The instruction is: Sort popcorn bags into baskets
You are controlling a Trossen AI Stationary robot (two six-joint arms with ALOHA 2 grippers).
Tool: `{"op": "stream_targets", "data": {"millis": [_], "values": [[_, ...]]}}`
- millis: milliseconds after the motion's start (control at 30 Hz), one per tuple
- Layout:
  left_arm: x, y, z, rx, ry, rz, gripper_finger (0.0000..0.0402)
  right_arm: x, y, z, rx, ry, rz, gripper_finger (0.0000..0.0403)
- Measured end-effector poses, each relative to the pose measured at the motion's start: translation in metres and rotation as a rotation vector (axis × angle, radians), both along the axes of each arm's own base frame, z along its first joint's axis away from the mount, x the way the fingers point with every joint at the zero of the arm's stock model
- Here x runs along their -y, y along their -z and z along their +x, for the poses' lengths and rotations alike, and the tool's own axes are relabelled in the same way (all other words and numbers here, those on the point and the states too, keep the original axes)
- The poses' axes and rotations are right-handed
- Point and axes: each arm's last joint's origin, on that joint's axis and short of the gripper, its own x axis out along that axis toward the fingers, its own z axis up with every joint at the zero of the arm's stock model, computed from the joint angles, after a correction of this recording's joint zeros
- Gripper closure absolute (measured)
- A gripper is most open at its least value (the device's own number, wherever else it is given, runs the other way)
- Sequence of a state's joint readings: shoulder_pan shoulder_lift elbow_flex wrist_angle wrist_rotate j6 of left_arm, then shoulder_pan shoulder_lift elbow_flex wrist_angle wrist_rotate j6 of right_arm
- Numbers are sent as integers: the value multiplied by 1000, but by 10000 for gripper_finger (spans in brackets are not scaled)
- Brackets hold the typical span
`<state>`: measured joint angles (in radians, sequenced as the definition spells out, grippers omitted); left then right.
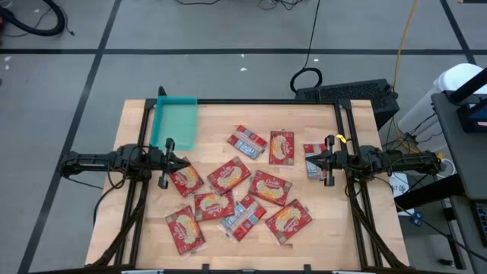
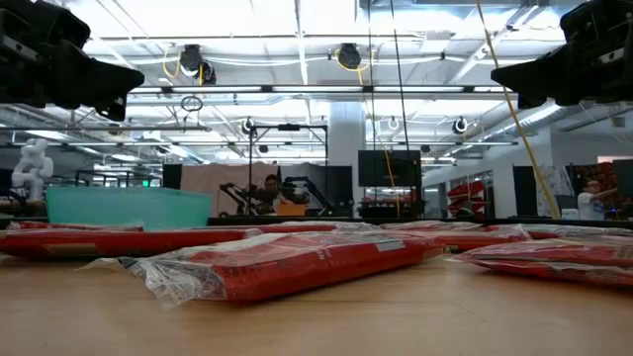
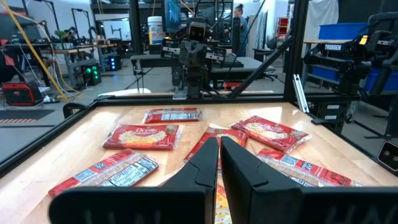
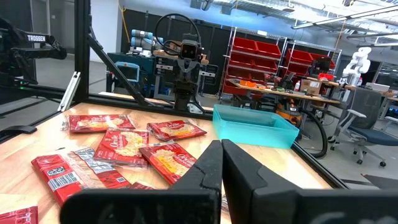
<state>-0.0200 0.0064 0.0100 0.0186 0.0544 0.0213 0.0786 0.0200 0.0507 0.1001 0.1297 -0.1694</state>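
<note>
Several red popcorn bags [image 1: 229,175] lie flat and scattered over the middle of the wooden table, some overlapping. A few show a silvery face, such as one bag [image 1: 247,142] at the far side. The teal basket [image 1: 175,122] stands at the far left corner and holds no bags; it also shows in the right wrist view [image 4: 255,127] and the low view [image 2: 127,208]. My left gripper [image 1: 185,164] hovers level and shut above the bags at the left side. My right gripper [image 1: 312,158] hovers level and shut above a bag [image 1: 313,169] at the right side. Both are clear of the bags.
Black frame rails [image 1: 346,129] run along the table's edges, with posts at the corners. Bare wood shows along the far edge right of the basket [image 1: 251,114] and at the near corners. People show far off in the room behind the table [image 2: 269,190].
</note>
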Motion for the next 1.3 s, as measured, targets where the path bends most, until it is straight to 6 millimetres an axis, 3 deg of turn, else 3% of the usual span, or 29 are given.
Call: {"op": "stream_targets", "data": {"millis": [1300], "values": [[-1,-4,0,38,-26,6,378,1,0,0,-3,30,-37,403]]}}
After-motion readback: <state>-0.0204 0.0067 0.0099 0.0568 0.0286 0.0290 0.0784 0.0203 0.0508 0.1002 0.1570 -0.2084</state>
